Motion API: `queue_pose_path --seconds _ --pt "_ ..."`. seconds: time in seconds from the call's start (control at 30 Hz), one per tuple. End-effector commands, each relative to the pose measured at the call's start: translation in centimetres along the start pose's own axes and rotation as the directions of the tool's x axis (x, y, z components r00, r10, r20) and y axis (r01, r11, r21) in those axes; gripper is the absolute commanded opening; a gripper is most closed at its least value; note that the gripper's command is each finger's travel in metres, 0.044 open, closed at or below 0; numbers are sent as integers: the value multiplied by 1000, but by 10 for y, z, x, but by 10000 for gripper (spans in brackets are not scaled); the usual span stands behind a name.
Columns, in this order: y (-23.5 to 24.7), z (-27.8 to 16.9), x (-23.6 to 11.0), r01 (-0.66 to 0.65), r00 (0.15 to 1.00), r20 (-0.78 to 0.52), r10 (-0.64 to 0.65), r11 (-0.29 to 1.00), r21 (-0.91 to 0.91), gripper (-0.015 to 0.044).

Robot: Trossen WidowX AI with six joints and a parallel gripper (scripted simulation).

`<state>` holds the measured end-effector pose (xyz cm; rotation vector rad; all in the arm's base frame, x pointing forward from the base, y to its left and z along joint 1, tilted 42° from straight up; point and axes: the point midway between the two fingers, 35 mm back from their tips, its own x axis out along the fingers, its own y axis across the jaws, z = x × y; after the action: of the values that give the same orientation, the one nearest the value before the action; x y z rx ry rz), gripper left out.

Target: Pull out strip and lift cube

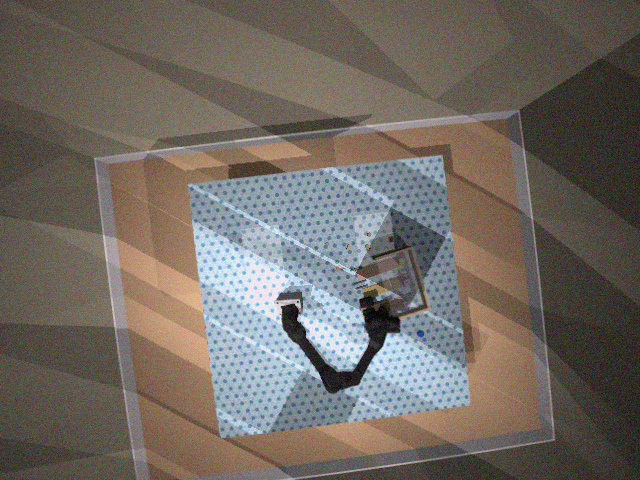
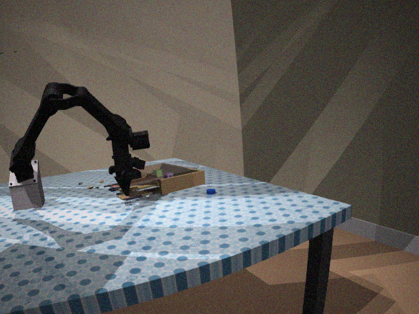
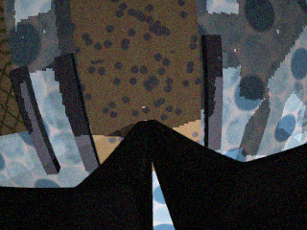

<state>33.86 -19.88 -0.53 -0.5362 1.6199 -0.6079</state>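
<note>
My gripper [image 1: 366,303] [image 2: 127,193] [image 3: 147,128] is shut with nothing between the fingertips. Its tips are low over the near end of a tan strip with dark spots [image 3: 139,72]; whether they touch it cannot be told. A cross-hatched strip [image 3: 6,103] shows at the left edge of the wrist view. A salmon strip [image 1: 381,266] lies farther from the gripper, across the yellowish strip [image 1: 373,290]. A green cube [image 1: 401,261] [image 2: 158,173] and a purple block [image 1: 406,282] [image 2: 167,174] are inside the box. No label is readable. The arm hides part of the nearest strip.
The open wooden box [image 1: 421,281] [image 2: 182,182] has walls around the strips' far ends. Thin dark rails [image 3: 76,96] [image 3: 211,91] flank the spotted strip. A small blue disc [image 1: 420,333] [image 2: 211,191] lies outside the box. Several tiny bits are scattered beyond the strips.
</note>
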Motion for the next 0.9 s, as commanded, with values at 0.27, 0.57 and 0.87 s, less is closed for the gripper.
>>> queue_pose_path --seconds 0.27,0.57,0.87 --pt "0 -23 5 -3 1000 -17 3 1000 -6 0" --pt "-1 -37 5 -3 1000 -17 3 1000 -6 0" --pt "-1 -50 5 -3 1000 -18 3 1000 -7 0"
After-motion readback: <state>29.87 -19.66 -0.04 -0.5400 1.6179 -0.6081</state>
